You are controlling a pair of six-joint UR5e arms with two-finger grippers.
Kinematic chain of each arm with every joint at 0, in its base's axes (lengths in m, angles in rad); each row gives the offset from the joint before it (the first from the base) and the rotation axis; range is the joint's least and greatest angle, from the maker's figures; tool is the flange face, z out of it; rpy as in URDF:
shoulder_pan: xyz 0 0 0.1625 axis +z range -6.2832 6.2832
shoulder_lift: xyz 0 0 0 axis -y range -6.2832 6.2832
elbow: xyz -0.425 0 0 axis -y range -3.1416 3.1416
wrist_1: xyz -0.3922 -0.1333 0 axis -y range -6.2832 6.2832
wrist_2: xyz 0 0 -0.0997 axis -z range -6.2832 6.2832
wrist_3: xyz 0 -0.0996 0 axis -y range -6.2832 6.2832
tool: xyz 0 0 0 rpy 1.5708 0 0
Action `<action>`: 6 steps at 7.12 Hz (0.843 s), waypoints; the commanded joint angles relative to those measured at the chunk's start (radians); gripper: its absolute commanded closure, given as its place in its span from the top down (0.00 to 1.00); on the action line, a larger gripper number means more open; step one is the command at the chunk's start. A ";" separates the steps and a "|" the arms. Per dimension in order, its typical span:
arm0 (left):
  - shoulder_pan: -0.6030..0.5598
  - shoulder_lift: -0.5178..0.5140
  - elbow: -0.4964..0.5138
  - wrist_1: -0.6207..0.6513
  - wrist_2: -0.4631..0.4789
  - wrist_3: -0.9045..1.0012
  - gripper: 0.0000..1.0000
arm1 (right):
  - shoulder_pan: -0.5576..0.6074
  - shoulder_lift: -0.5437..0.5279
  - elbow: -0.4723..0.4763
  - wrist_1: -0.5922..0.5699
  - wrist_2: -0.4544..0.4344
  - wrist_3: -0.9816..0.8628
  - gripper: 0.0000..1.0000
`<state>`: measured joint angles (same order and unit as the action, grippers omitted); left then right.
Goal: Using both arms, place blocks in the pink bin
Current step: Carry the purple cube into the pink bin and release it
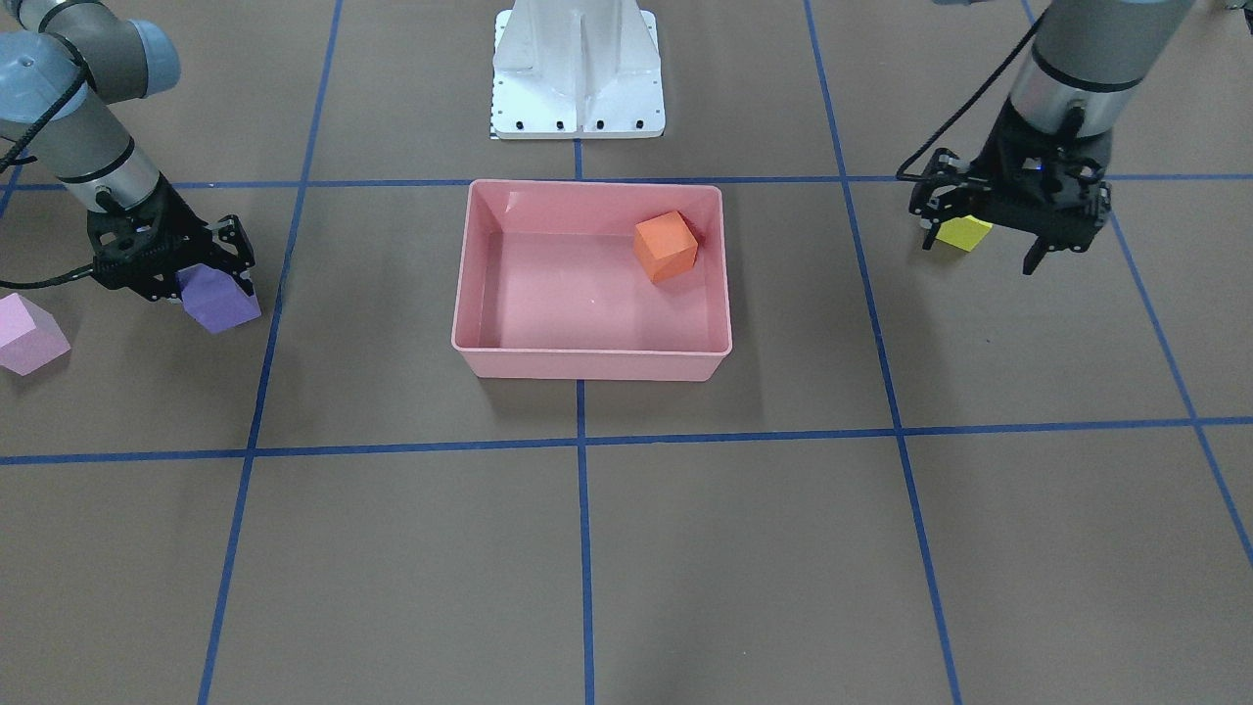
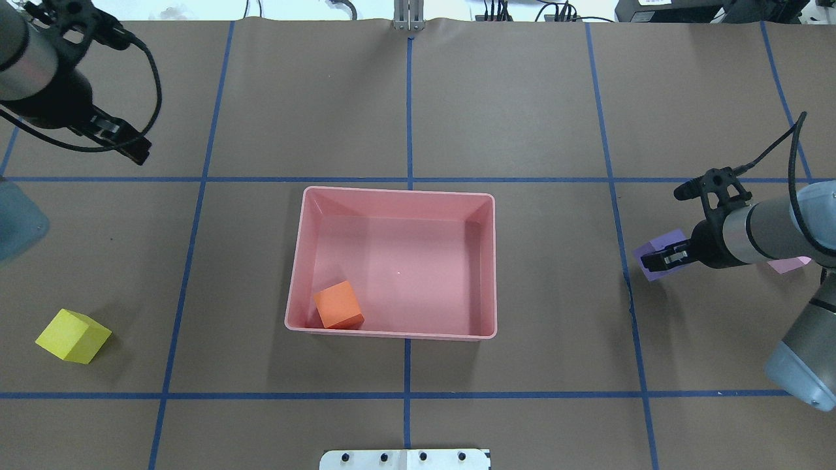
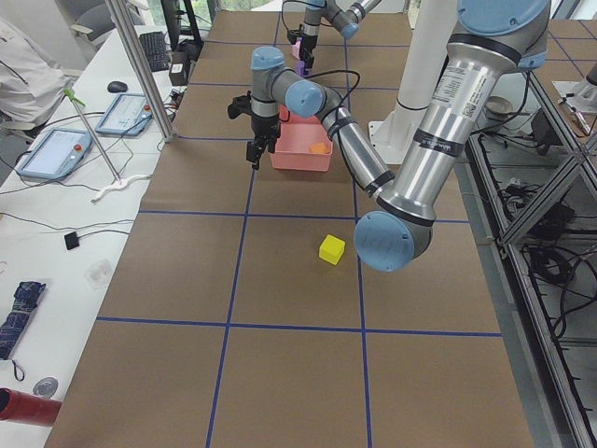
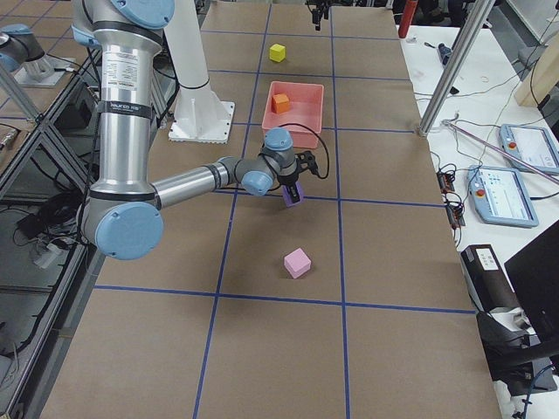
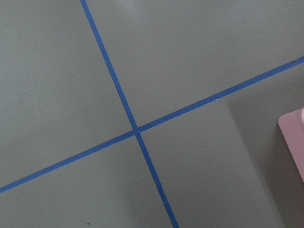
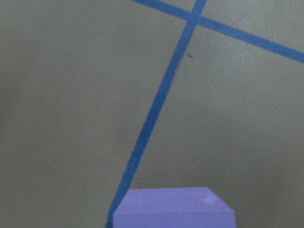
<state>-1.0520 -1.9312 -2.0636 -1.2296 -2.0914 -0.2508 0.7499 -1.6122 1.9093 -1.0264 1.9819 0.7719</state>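
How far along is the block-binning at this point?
Done: the orange block lies inside the pink bin. In hand: the right gripper has its fingers closed on the purple block, outside the bin. Remaining: the yellow block and light pink block sit on the table; the left gripper is open and empty.

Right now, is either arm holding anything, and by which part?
The right arm's fingers clamp the purple cube by its sides; the left arm's fingers hold nothing.

Glossy plastic pink bin (image 1: pixel 587 364) (matte orange block (image 1: pixel 666 247)).
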 commanded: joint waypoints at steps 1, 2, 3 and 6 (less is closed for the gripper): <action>-0.133 0.153 0.019 -0.068 -0.036 0.236 1.00 | 0.019 0.189 0.139 -0.320 0.023 0.171 0.00; -0.137 0.258 0.033 -0.209 -0.038 0.240 1.00 | 0.017 0.318 0.186 -0.494 0.023 0.263 0.00; -0.137 0.341 0.066 -0.357 -0.051 0.239 1.00 | -0.003 0.441 0.197 -0.638 0.015 0.338 0.00; -0.134 0.484 0.123 -0.649 -0.128 0.087 1.00 | -0.177 0.667 0.137 -0.756 -0.169 0.612 0.00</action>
<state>-1.1877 -1.4936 -1.9491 -1.7877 -2.2072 -0.0888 0.6555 -1.0321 2.0852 -1.7555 1.9101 1.2610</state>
